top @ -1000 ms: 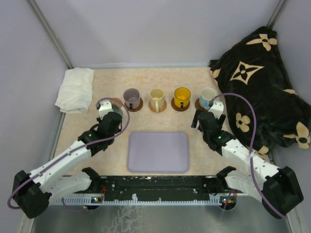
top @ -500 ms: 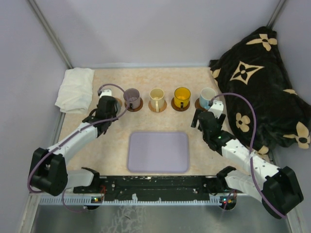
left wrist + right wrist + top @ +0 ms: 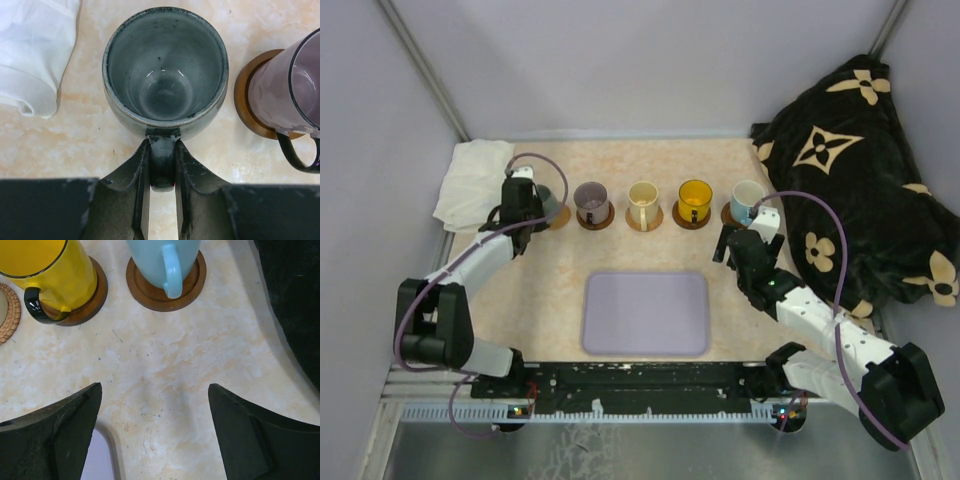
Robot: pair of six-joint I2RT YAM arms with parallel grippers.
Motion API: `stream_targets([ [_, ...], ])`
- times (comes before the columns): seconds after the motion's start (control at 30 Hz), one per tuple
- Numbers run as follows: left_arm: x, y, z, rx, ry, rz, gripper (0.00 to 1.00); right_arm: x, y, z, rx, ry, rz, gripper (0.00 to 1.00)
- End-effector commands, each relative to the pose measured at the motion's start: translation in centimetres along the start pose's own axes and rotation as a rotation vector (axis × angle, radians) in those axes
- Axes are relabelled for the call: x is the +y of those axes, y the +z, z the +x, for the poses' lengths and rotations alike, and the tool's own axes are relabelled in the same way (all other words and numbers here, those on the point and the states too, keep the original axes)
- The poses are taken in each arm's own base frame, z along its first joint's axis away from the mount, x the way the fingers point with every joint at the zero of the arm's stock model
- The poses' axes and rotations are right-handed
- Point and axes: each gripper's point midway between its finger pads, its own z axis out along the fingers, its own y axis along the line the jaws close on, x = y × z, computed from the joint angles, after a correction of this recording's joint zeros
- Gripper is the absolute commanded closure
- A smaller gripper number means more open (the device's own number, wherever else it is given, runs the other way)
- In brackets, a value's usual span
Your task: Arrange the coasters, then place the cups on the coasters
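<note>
My left gripper (image 3: 162,161) is shut on the handle of the grey-green cup (image 3: 165,75) at the row's left end (image 3: 550,204); a sliver of coaster (image 3: 560,222) shows by it in the top view, none in the wrist view. To its right, the purple cup (image 3: 590,198) stands on a dark coaster (image 3: 245,100). The cream cup (image 3: 643,200), yellow cup (image 3: 45,270) and light blue cup (image 3: 167,260) each stand on a coaster. My right gripper (image 3: 155,390) hangs open over bare table, short of the last two.
A folded white cloth (image 3: 475,183) lies at the back left, close to the grey-green cup. The lavender tray (image 3: 646,312) sits in the middle near the arms. A black blanket with a cream flower pattern (image 3: 860,170) fills the right side.
The left arm has carried the grey-green cup away from the near side, back and left, to the left end of the row. The right arm has stayed still.
</note>
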Motion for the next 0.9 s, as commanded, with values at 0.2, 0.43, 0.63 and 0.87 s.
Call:
stream_targets([
  [0.2, -3.2, 0.9, -6.5, -0.155, -0.010, 0.136, 1.00, 0.6, 0.2, -1.6, -0.045, 0.025, -0.008, 0.12],
  [0.43, -2.8, 1.3, -6.1, -0.151, -0.018, 0.110, 1.00, 0.7, 0.2, -1.9, -0.046, 0.027, -0.010, 0.12],
  [0.63, -2.5, 1.7, -5.6, -0.147, -0.018, 0.094, 1.00, 0.7, 0.2, -1.9, -0.045, 0.026, -0.011, 0.12],
  [0.87, -2.2, 1.9, -5.0, -0.156, -0.026, 0.077, 1.00, 0.6, 0.2, -1.7, -0.041, 0.024, -0.007, 0.12],
])
